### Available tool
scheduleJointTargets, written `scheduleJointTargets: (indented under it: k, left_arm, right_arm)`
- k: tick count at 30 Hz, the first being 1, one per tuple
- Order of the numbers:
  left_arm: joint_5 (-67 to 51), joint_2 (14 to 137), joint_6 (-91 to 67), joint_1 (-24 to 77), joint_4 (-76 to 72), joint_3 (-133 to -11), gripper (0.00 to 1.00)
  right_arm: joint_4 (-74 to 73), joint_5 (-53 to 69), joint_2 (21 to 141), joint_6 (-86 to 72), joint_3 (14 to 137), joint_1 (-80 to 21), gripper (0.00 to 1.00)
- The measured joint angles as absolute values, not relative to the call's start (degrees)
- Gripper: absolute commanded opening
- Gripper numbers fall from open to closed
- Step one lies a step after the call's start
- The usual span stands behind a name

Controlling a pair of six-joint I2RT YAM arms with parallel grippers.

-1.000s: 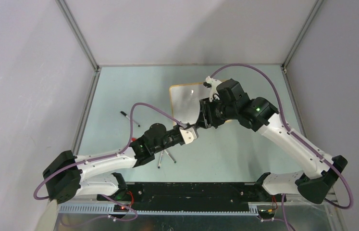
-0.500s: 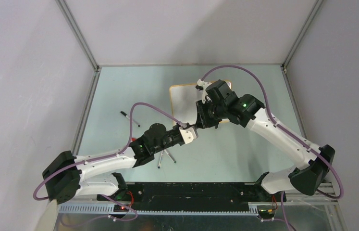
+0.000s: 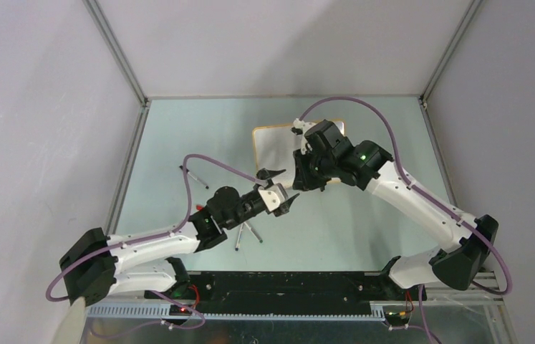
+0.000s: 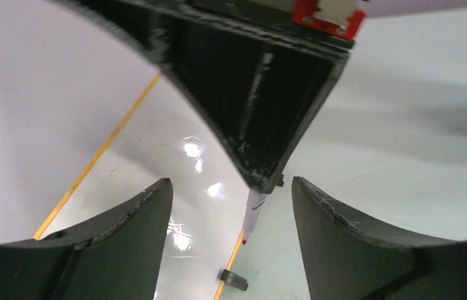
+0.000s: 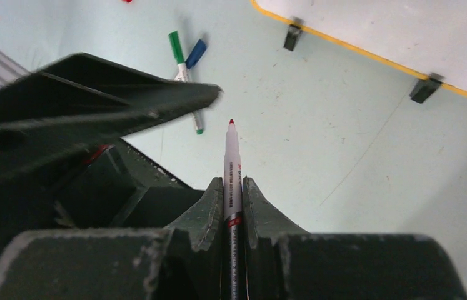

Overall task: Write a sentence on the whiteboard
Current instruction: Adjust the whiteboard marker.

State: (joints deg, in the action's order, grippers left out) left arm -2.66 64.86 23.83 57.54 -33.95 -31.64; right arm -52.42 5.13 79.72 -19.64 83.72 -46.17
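The whiteboard (image 3: 273,142) lies at the table's far middle, white with a thin orange frame (image 4: 98,156) and black clip feet (image 5: 292,35). The sentence is out of view; the board parts that show are bare white. My right gripper (image 5: 232,181) is shut on a red-tipped white marker (image 5: 231,156), which points out past its fingertips over the table just in front of the board. In the left wrist view that marker (image 4: 252,212) hangs between the spread fingers of my left gripper (image 4: 230,182), which is open and touches nothing. The two grippers meet near the board's front edge (image 3: 287,185).
A green marker (image 5: 180,59) and a blue marker (image 5: 195,54) lie crossed on the table near the left arm. A thin black marker (image 3: 194,176) lies further left. Grey enclosure walls and metal rails ring the pale green table (image 3: 364,222).
My right gripper came in from the right and shut on the marker. My left gripper then opened and let the marker go.
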Motion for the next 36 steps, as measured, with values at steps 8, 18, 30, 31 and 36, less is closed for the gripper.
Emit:
scheduleJointTargets:
  k: [8,18,30,31,36]
  left_arm:
    - [2.6,61.3,9.0,51.3,-37.5,-30.7,0.94]
    - [6.3,55.6,-21.0,34.6,-33.7,-29.7,0.99]
    - [11.6,43.9,-36.5,18.1,0.5,-48.2,0.99]
    - [12.2,43.8,-36.6,17.5,1.8,-50.9,0.99]
    - [15.0,46.4,-37.6,15.3,4.1,-61.6,0.99]
  right_arm:
    - [-49.5,-2.5,70.9,-23.1,79.0,-39.3,0.0]
    - [-40.7,-3.7,57.2,-26.9,69.2,-31.4,0.0]
    - [-30.4,-6.1,58.6,-33.6,64.7,-31.4,0.0]
    - [-29.8,-6.0,58.7,-33.9,65.0,-31.4,0.0]
    - [-27.9,-5.9,60.8,-33.6,69.7,-31.4,0.0]
